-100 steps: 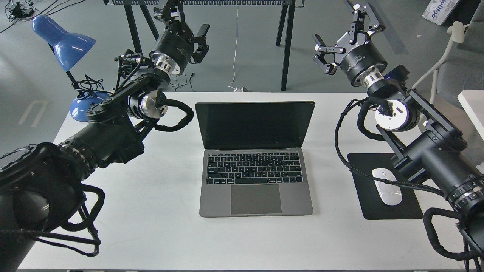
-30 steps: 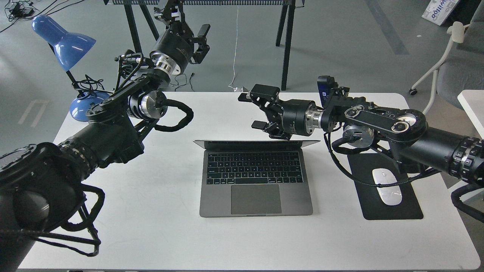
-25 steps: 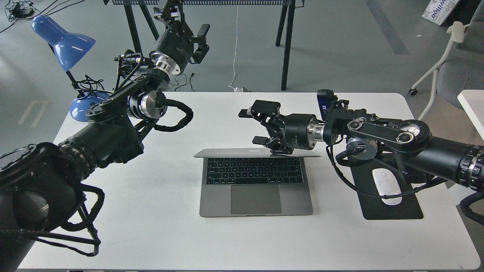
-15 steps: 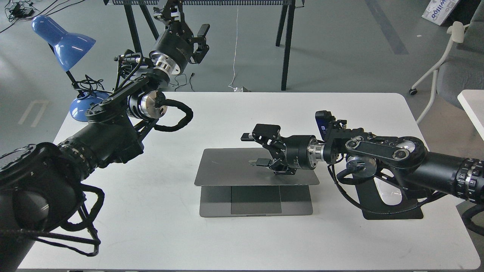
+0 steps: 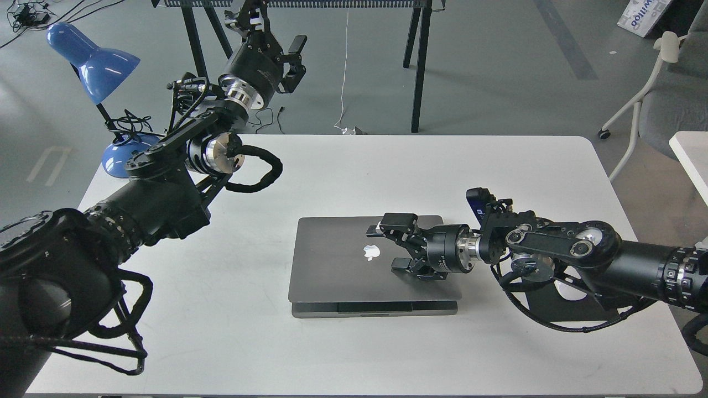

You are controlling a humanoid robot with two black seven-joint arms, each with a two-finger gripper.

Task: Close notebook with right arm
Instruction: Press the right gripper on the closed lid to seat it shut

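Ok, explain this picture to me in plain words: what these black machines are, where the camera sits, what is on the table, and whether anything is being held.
The camera sits in a humanoid robot's head, looking forward and down at a white table. The two black jointed things are its own arms. The left gripper hangs raised beyond the table's far edge, holding nothing; its fingers look spread.

The right gripper is open, fingers spread over the notebook. It seems to press on the lid rather than grip it. The lid, with its apple logo, is almost down; a strip of the base shows at the near edge.

A black mouse pad with a white mouse lies under the right arm. A blue lamp stands far left.
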